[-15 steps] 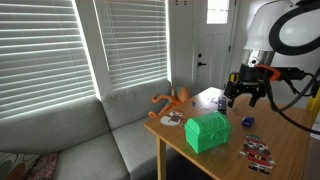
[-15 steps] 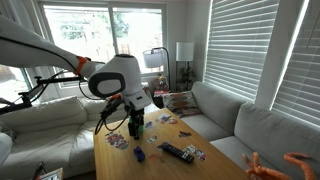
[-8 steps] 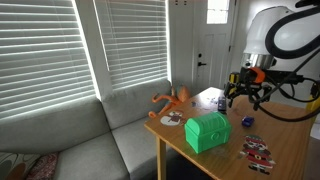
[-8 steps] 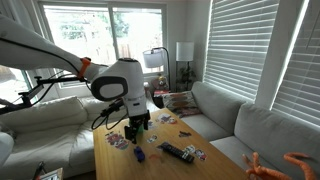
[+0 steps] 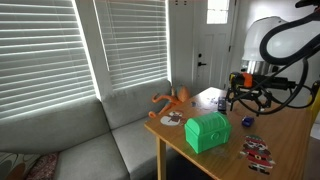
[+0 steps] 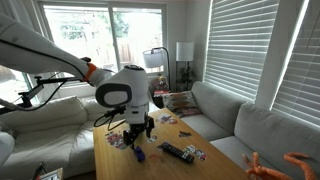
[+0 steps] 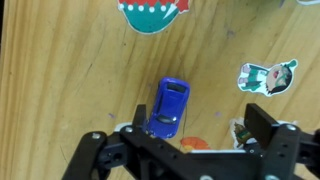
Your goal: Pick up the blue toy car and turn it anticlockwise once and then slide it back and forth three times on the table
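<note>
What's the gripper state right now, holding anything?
Gripper: open, holding nothing; the blue toy car sits on the table beneath it, not gripped.

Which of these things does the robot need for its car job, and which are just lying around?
For the job: tiny bright blue toy car; light brown wooden table under it; black gripper, open, above it.
Just lying about: green chest-shaped box; orange long-armed toy; colourful picture stickers.
</note>
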Robot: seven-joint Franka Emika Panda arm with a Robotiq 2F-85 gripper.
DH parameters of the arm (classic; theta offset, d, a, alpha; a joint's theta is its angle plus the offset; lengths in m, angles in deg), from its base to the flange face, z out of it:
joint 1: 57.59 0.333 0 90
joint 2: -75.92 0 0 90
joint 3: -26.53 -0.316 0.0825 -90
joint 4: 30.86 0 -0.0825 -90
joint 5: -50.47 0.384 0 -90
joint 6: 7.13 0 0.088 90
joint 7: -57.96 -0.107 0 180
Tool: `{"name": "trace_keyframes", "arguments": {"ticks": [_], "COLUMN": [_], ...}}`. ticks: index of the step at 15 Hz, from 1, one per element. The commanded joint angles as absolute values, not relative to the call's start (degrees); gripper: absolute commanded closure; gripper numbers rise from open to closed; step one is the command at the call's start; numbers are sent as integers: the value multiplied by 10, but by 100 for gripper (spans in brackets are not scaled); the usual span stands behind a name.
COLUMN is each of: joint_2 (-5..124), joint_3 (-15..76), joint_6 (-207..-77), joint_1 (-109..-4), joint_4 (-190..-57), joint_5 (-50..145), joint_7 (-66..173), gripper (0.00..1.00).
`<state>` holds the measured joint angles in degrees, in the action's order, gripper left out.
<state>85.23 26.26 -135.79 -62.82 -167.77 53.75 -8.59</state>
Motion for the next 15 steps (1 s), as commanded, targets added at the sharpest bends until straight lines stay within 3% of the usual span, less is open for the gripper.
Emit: {"name": "trace_keyframes", "arguments": {"ticks": [1, 5, 6, 8, 15], "joint_2": [834, 828, 826, 824, 818], "joint_3": [262, 264, 265, 265, 265], "joint_6": [-1365, -1365, -1367, -1367, -1364], "joint_1": [-627, -626, -625, -625, -623], "joint_4": [-1669, -1671, -1672, -1672, -1670], "joint_5": [539, 536, 536, 538, 537], "joint_7": [-120, -133, -133, -137, -136], "gripper": [0, 0, 5, 27, 75]}}
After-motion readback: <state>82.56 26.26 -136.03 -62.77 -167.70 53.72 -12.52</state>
